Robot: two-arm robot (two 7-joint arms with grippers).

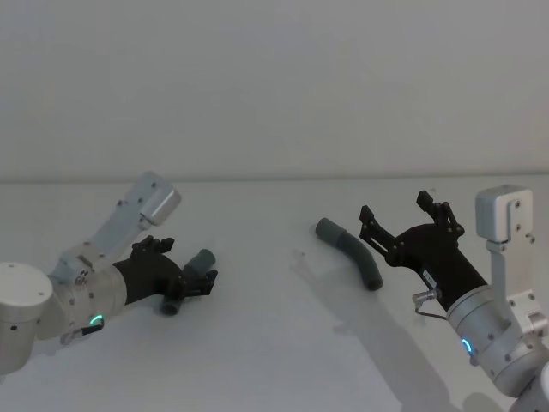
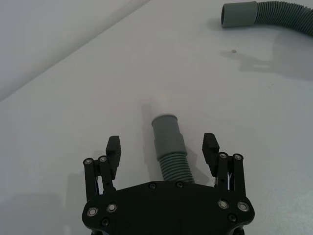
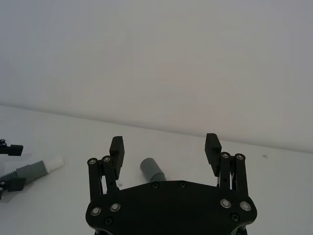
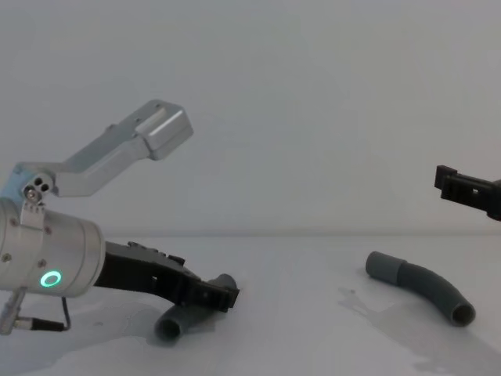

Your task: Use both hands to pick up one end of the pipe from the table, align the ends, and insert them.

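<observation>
Over the table (image 1: pixel 274 360), left hand (image 2: pixel 162 143) gapes around 1 pipe (image 2: pixel 166 129), ungripped; right hand (image 3: pixel 164 143) wide, empty.

A plain pale grey wall (image 1: pixel 274 86) rises behind the white table (image 1: pixel 257 360), meeting it along a straight edge. Soft, even light falls across the scene, leaving faint shadows on the matte surface.

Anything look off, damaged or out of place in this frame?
Nothing stands out. The left pipe piece lies intact on the table, straddled by the open left pincer. The right pipe piece lies whole near the open right pincer. Only faint smudges mark the table beside it.
</observation>
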